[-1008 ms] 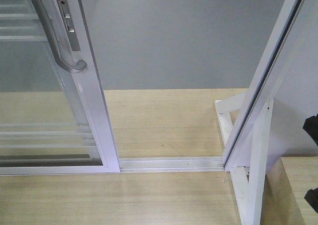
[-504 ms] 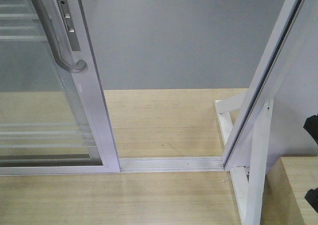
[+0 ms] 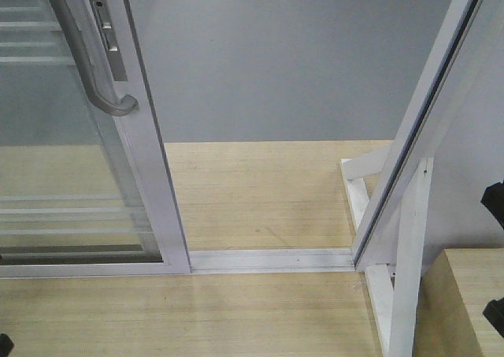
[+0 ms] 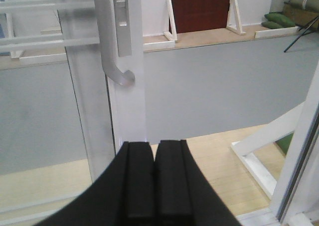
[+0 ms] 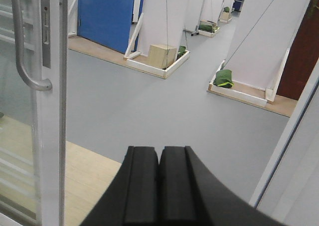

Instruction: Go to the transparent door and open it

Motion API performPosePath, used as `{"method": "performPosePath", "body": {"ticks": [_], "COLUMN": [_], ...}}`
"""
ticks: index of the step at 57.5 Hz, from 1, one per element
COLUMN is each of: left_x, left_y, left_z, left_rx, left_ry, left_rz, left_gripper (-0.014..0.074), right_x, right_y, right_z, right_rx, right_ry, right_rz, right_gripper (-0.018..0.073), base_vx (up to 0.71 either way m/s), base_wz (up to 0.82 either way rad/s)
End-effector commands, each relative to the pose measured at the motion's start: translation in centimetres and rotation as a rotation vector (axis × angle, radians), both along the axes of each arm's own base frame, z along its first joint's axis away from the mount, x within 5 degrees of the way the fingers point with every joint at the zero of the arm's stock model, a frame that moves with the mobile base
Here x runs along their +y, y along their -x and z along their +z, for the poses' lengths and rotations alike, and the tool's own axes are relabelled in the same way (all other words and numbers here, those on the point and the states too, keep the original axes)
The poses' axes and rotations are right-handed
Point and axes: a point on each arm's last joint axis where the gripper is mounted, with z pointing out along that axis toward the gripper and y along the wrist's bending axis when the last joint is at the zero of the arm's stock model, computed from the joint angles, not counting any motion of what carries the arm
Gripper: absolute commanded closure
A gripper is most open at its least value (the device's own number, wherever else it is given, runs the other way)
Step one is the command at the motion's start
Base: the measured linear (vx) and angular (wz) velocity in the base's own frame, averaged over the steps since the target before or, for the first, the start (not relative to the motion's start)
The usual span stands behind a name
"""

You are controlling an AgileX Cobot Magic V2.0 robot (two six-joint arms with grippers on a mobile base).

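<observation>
**At the threshold: door slid aside, left arm moving, right arm idle**

Front view. At 9 to 11 o'clock stands the transparent door (image 3: pixel 75 160), its white frame edge resting on the floor track (image 3: pixel 268 258). The grey pull handle (image 3: pixel 87 57) curves out at 10 o'clock beside the lock plate (image 3: pixel 109 34). A wide gap runs from the door's edge to the fixed jamb (image 3: pixel 417 128) at 2 o'clock, with grey floor (image 3: pixel 283 65) beyond. Judgement: the opening looks passable, so the task seems mostly done.

Left wrist view. The left gripper (image 4: pixel 154 181) sits at 6 o'clock, fingers (image 4: pixel 138 181) pressed together on nothing. The door frame rises directly ahead at 12, handle end at 11, well apart from the fingers. No contact.

Right wrist view. The right gripper (image 5: pixel 159 186) at 6 o'clock, fingers (image 5: pixel 174 186) likewise clenched and empty. Door and handle at 9 to 10 o'clock; open grey floor ahead. Probably held clenched and low because no grip is needed just now.
</observation>
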Motion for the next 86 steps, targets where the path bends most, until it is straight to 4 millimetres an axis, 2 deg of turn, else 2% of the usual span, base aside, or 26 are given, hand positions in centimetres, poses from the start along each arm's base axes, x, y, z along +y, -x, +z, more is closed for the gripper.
{"method": "performPosePath", "body": {"ticks": [1, 10, 57, 62, 67, 79, 86], "left_x": [-0.4, -0.3, -0.3, -0.3, -0.3, -0.3, -0.3], "left_y": [0.0, 0.0, 0.0, 0.0, 0.0, 0.0, 0.0], "left_z": [0.1, 0.1, 0.1, 0.1, 0.1, 0.1, 0.1], "left_rx": [-0.16, -0.144, -0.142, -0.142, -0.142, -0.142, -0.143], "left_ry": [0.105, 0.061, 0.064, 0.064, 0.064, 0.064, 0.064], "left_rz": [-0.037, -0.032, -0.031, -0.031, -0.031, -0.031, -0.03], "left_gripper": [0.0596, 0.0596, 0.0596, 0.0596, 0.0596, 0.0596, 0.0596], "right_x": [0.0, 0.0, 0.0, 0.0, 0.1, -0.3, -0.6], "right_y": [0.0, 0.0, 0.0, -0.2, -0.3, 0.7, 1.5], "right_z": [1.7, 1.8, 1.7, 0.8, -1.1, -8.9, -9.4], "right_rx": [-0.104, -0.109, -0.109, -0.099, -0.098, -0.089, -0.045], "right_ry": [-0.033, -0.035, -0.035, -0.031, -0.023, -0.064, -0.042], "right_rz": [-0.003, -0.003, -0.003, -0.003, -0.004, -0.007, -0.004], "right_gripper": [0.0564, 0.0564, 0.0564, 0.0564, 0.0564, 0.0564, 0.0564], "base_vx": [0.0, 0.0, 0.0, 0.0, 0.0, 0.0, 0.0], "base_wz": [0.0, 0.0, 0.0, 0.0, 0.0, 0.0, 0.0]}}
